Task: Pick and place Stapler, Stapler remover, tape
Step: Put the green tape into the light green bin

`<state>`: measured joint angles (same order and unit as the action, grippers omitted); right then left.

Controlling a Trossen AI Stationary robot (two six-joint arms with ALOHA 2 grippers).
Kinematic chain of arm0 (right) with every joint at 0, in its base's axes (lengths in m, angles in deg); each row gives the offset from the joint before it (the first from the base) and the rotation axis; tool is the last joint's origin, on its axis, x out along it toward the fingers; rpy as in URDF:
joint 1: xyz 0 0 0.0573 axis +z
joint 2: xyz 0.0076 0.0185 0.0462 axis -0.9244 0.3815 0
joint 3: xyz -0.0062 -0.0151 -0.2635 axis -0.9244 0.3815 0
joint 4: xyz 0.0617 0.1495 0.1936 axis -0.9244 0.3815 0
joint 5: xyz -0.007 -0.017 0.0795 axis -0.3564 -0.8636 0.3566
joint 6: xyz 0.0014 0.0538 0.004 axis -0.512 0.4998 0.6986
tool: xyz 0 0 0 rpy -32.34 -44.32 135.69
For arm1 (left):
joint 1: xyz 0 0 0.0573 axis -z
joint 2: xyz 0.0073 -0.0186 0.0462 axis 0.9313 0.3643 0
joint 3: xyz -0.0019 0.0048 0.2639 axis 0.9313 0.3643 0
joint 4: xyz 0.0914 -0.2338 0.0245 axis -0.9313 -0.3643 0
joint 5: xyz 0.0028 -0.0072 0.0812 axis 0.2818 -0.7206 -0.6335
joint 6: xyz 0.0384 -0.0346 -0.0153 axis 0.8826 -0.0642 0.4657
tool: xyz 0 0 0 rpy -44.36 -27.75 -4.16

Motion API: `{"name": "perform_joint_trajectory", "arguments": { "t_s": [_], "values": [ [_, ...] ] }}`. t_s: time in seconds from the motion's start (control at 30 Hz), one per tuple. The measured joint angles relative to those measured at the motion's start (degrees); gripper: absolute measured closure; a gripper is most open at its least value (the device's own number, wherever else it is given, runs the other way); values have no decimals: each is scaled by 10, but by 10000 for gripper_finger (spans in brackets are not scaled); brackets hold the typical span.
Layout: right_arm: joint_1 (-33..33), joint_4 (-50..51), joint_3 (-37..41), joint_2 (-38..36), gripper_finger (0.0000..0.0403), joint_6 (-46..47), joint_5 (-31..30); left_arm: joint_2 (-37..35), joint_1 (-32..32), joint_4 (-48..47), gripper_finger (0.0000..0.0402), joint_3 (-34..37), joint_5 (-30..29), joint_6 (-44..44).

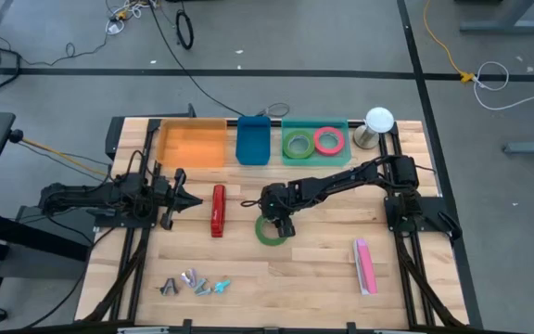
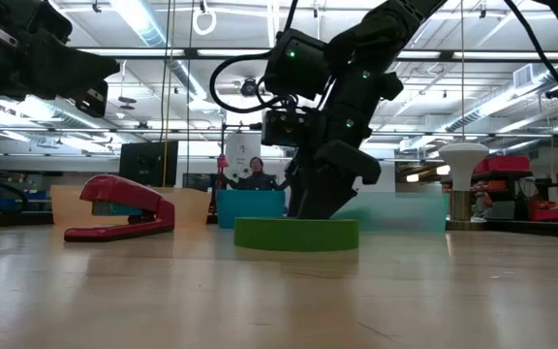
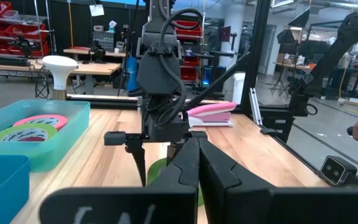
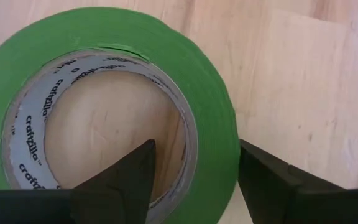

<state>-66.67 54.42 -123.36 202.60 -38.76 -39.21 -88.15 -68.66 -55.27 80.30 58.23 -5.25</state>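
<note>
Right wrist view: right end effector (image 4: 194,180) spread open, one finger inside the green tape roll (image 4: 114,93), one outside its wall — roll flat on desk (image 1: 313,269), frame centre in high view. Advice: close squarely on the wall, lift level. Left end effector (image 1: 182,195) idle, fingers together.

High view: overhead, straight down on the whole light wooden slatted counter (image 1: 323,269) with grey floor around it; low view: at counter-top height, level across the boards into the room beyond. Left wrist view faces across the counter toward the right arm; right wrist view sits very close above the flat green ring-shaped tape roll (image 4: 210,124). That roll shows in all four views (image 1: 269,232) (image 2: 296,234) (image 3: 157,171).
</note>
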Motion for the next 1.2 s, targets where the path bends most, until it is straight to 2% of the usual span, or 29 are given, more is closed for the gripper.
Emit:
{"name": "perform_joint_trajectory", "arguments": {
  "t_s": [0.17,0.63,0.93,1.2],
  "values": [
    [-3,-2,0,0,210,7,0,0,0,0,399,0,0,0],
    [-13,-23,0,0,304,30,-1,0,0,0,399,0,0,0],
    [-27,-42,0,-10,310,55,-5,0,0,0,399,0,0,0],
    [-71,-47,0,-61,312,70,-44,0,0,0,399,0,0,0]
  ]
}}
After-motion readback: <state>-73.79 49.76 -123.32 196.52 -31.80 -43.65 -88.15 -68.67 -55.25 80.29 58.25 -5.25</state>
